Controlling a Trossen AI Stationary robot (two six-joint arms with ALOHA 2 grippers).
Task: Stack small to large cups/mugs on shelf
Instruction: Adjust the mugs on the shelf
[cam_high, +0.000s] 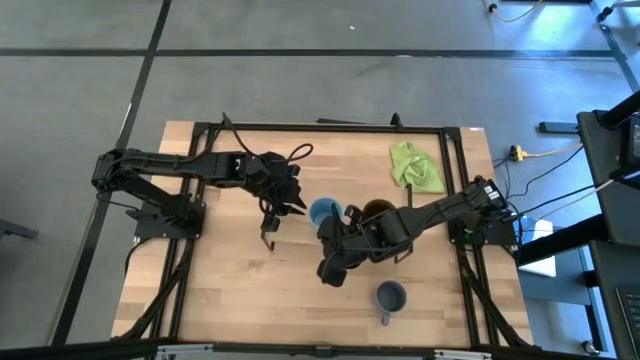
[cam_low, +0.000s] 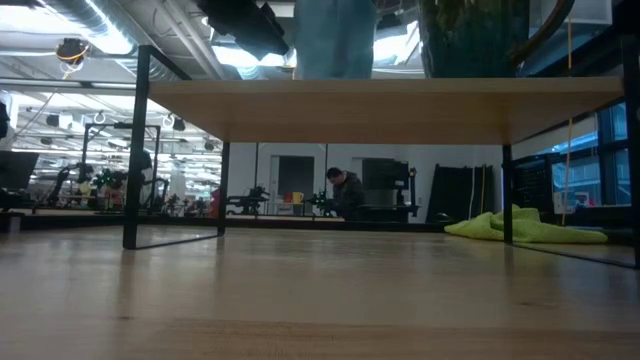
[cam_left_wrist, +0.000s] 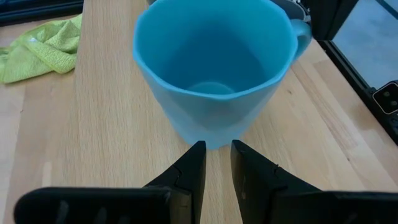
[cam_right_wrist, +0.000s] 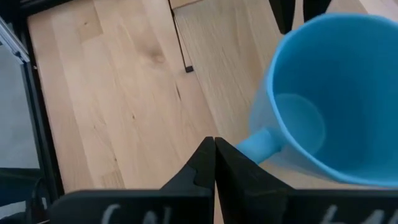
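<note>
The light blue mug (cam_high: 323, 212) stands upright on the shelf (cam_low: 380, 110), with the brown mug (cam_high: 378, 210) beside it toward the table's right. Both show over the board in the low view, light blue mug (cam_low: 335, 40) and brown mug (cam_low: 470, 40). The dark grey-blue mug (cam_high: 390, 296) stands on the tabletop near the near edge. My left gripper (cam_left_wrist: 217, 155), open by a narrow gap, is at the foot of the light blue mug (cam_left_wrist: 211, 74) on its left side. My right gripper (cam_right_wrist: 214, 149) is shut, right beside that mug's handle (cam_right_wrist: 261, 146). My left gripper has its fingertips (cam_left_wrist: 198, 149) level at the base of the light blue mug's wall (cam_left_wrist: 214, 140), coming from the table's left; whether they touch it I cannot tell. My right gripper's shut fingers lie next to the handle (cam_right_wrist: 255, 149); whether they touch it I cannot tell.
A lime-green cloth (cam_high: 415, 167) lies on the table's far right part, also seen past the shelf as the cloth (cam_low: 520, 228). The shelf's black end frames (cam_low: 135, 150) stand on the tabletop. Bare wood lies at the table's near left (cam_high: 230, 290). A person (cam_low: 345, 190) sits far back in the room.
</note>
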